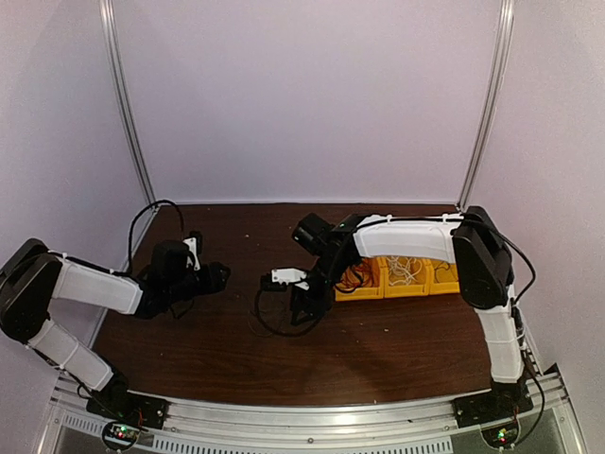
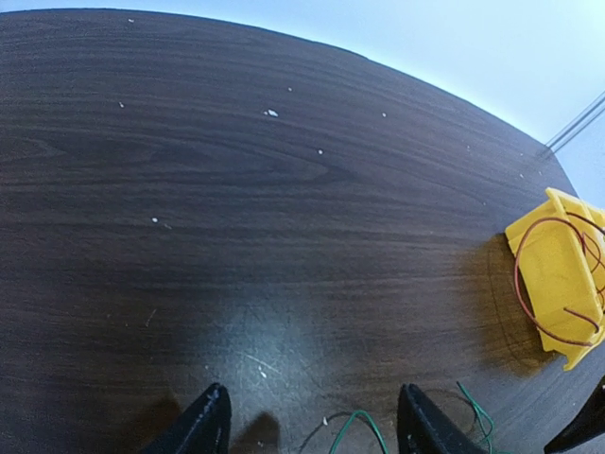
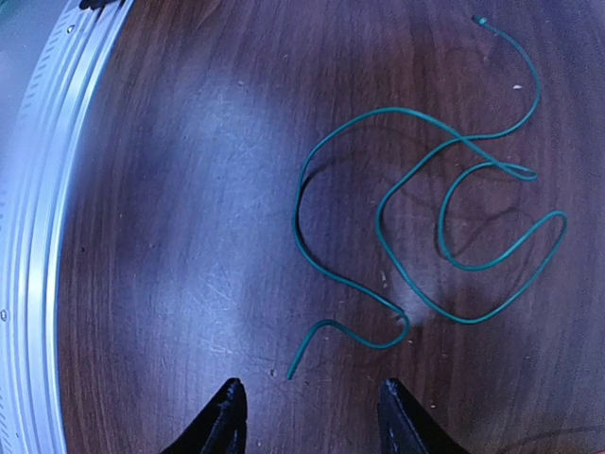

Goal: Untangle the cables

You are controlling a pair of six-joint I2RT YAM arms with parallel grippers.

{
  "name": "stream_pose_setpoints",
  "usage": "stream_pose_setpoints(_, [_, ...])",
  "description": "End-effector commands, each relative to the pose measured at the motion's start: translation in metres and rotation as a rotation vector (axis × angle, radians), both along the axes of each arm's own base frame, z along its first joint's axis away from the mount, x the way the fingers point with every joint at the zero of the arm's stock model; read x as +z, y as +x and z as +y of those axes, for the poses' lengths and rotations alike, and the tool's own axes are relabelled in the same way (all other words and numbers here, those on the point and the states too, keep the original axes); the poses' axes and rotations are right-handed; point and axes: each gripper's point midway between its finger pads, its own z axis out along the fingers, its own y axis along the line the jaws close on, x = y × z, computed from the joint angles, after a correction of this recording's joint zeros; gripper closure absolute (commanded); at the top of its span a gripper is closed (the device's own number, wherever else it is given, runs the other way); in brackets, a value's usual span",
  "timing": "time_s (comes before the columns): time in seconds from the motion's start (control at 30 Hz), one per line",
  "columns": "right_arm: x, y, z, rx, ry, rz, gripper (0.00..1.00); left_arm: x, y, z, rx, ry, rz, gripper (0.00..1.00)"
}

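One thin green cable [image 3: 301, 199] lies in loose loops on the dark wooden table; from above it reads as a dark loop [image 1: 260, 317]. My right gripper [image 3: 310, 386] hangs over it, open, with the cable's free end just ahead of the fingertips and nothing held. From above, that gripper [image 1: 301, 310] is at the table's middle. My left gripper [image 2: 313, 388] is open too, low over the table, and a bend of the green cable [image 2: 357, 416] lies on the wood between its fingers. It is left of centre in the top view [image 1: 225, 276]. A red cable [image 2: 517, 274] sits in a yellow bin.
A row of yellow bins [image 1: 383, 293] stands at the right under the right arm, holding red [image 1: 354, 274], white [image 1: 406, 270] and black wires. The nearest yellow bin [image 2: 544, 255] shows at the right of the left wrist view. An aluminium rail [image 3: 38, 189] runs along the table's near edge.
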Motion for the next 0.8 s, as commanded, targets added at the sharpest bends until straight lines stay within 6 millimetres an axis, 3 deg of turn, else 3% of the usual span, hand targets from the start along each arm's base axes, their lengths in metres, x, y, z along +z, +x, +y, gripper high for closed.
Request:
stream_pose_setpoints(0.0, [0.002, -0.010, 0.007, 0.035, 0.017, 0.023, 0.52, 0.001, -0.011, -0.008, -0.073, -0.052, -0.007, 0.39])
stream_pose_setpoints(0.23, [-0.004, -0.003, 0.019, -0.001, 0.035, 0.034, 0.53, -0.001, -0.036, -0.027, -0.216, -0.142, 0.006, 0.38])
stream_pose_setpoints(0.37, [-0.006, -0.003, 0.025, -0.002, 0.042, 0.053, 0.58, -0.004, -0.041, -0.039, -0.282, -0.179, 0.020, 0.39])
stream_pose_setpoints(0.63, [0.002, 0.001, 0.033, -0.030, 0.070, 0.063, 0.95, -0.016, -0.036, -0.040, -0.263, -0.178, 0.052, 0.44])
stream_pose_setpoints(0.77, [0.030, 0.004, 0.031, -0.033, 0.089, 0.021, 1.00, -0.028, -0.034, -0.040, -0.251, -0.168, 0.084, 0.55])
